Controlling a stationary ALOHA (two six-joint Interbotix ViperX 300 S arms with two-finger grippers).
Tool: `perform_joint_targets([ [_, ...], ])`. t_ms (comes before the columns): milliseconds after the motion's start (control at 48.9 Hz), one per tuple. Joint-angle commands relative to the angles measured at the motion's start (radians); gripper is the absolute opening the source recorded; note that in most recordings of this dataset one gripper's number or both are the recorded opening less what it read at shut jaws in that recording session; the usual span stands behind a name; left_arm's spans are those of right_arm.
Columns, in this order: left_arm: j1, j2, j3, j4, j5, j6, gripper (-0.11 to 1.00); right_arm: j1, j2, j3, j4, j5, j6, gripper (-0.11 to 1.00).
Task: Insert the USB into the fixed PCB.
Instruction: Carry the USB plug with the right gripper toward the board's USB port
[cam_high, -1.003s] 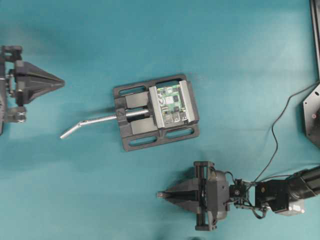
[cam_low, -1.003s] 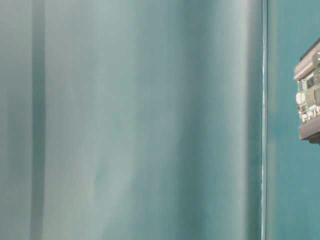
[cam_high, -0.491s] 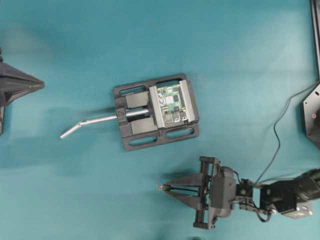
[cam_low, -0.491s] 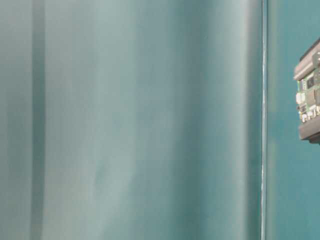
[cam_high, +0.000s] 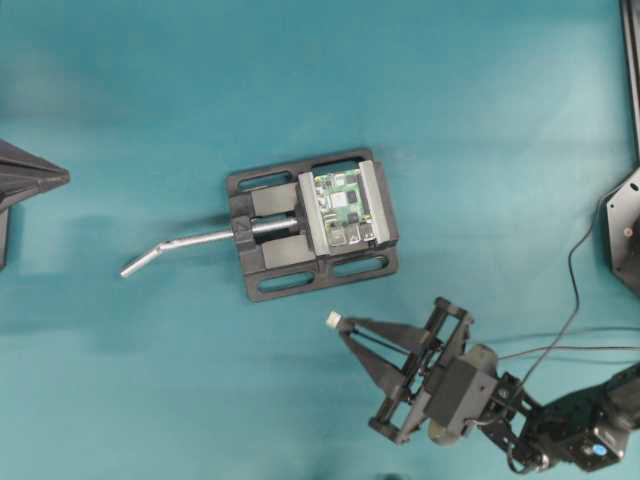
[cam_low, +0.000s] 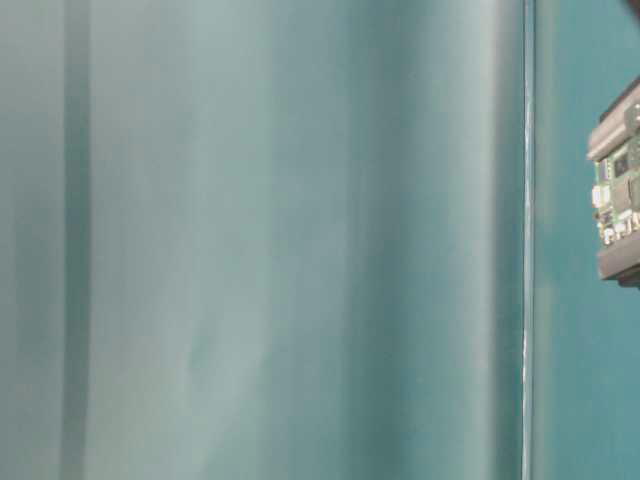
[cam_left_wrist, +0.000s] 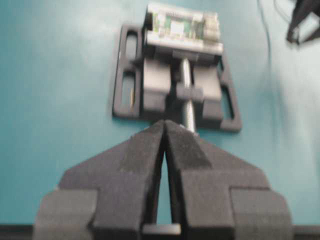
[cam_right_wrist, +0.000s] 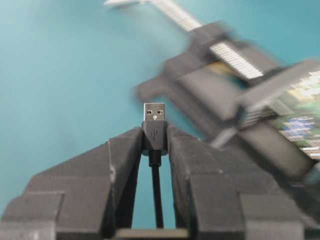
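Black foam-faced fingers (cam_right_wrist: 125, 155) of the right gripper (cam_right_wrist: 154, 142) are clenched on the USB (cam_right_wrist: 154, 125), pinching its dark plug body from both sides so the silver tip juts out past the fingertips while the thin cable runs back between the jaws. In the overhead view the right gripper (cam_high: 345, 325) sits below and just right of the vise (cam_high: 270, 255), angled toward the upper left, with the plug's pale tip showing at its point, near the vise's lower edge but apart from it. The left gripper (cam_left_wrist: 165, 127) has its two fingers pressed together with nothing between them; overhead only its tip (cam_high: 60, 178) shows at the left border, well apart from the vise. The fixed PCB (cam_high: 343, 207), green with silver ports, lies clamped between the vise's jaws at the right end of the vise, and the silver bent handle (cam_high: 175, 246) sticks out to the left over the teal table (cam_high: 300, 80). The table-level view catches only an edge of the board (cam_low: 620, 195) at its right border.
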Motion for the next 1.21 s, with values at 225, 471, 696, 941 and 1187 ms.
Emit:
perform_joint_targets([
  [225, 0.000, 0.006, -0.014, 0.003, 0.023, -0.015, 0.06, -0.011, 0.091, -0.160, 0.193, -0.143, -0.003, 0.21],
  [471, 0.000, 0.006, -0.012, 0.003, 0.023, -0.015, 0.06, -0.015, 0.193, -0.319, 0.298, -0.222, -0.003, 0.21],
  [696, 0.000, 0.006, -0.014, 0.002, 0.023, -0.018, 0.06, -0.029, 0.262, -0.410, 0.383, -0.298, -0.003, 0.21],
  [941, 0.000, 0.006, -0.014, 0.003, 0.023, -0.015, 0.06, -0.037, 0.276, -0.423, 0.453, -0.347, -0.002, 0.21],
  [1187, 0.000, 0.006, -0.014, 0.003, 0.023, -0.018, 0.06, -0.038, 0.276, -0.426, 0.469, -0.362, 0.005, 0.21],
])
